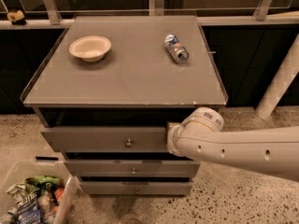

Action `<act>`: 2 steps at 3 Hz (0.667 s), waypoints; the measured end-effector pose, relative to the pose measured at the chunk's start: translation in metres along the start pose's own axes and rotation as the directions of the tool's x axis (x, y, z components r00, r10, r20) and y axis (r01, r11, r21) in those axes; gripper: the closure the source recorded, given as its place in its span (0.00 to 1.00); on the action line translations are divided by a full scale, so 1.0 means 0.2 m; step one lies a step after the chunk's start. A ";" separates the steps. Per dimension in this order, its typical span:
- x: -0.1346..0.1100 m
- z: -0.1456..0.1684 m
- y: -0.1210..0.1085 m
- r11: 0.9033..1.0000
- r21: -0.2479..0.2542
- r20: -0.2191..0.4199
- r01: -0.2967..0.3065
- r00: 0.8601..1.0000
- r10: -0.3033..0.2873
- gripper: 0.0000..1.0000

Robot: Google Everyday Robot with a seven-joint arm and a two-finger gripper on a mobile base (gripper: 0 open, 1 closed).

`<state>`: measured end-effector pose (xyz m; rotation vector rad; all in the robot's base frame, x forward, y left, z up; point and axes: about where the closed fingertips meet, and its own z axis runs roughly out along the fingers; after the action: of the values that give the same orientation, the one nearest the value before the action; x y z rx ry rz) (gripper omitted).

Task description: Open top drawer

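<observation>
Grey drawer unit (126, 85) with three drawers. The top drawer (93, 139) is the big wide one right under the tabletop, with a dark gap showing along its upper edge. Its little round metal knob (128, 143) sits just left of the gripper (170, 135), near it but apart as far as I can see. The gripper is right up at the right end of that drawer front, and the chunky white arm (243, 148) trails off to the right behind it. Honestly can't tell if it's open or clamped, the wrist blocks the view.

Below the gripper are the slimmer middle drawer (103, 168) and bottom drawer (107, 188). On the tabletop, up and left of it, there's a pale bowl (90, 47), and almost straight above it a can (176, 48) lying on its side. Down and well to the left, a clear bin (65, 204) of packets sits on the speckled floor (243, 202).
</observation>
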<state>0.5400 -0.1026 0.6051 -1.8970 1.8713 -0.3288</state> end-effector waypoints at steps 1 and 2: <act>0.00 0.00 0.00 1.000 0.000 0.000 0.000 1.000 0.000 0.95; 0.00 -0.04 -0.03 1.000 0.000 0.000 0.000 1.000 0.000 1.00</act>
<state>0.5414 -0.1029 0.6140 -1.8971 1.8713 -0.3289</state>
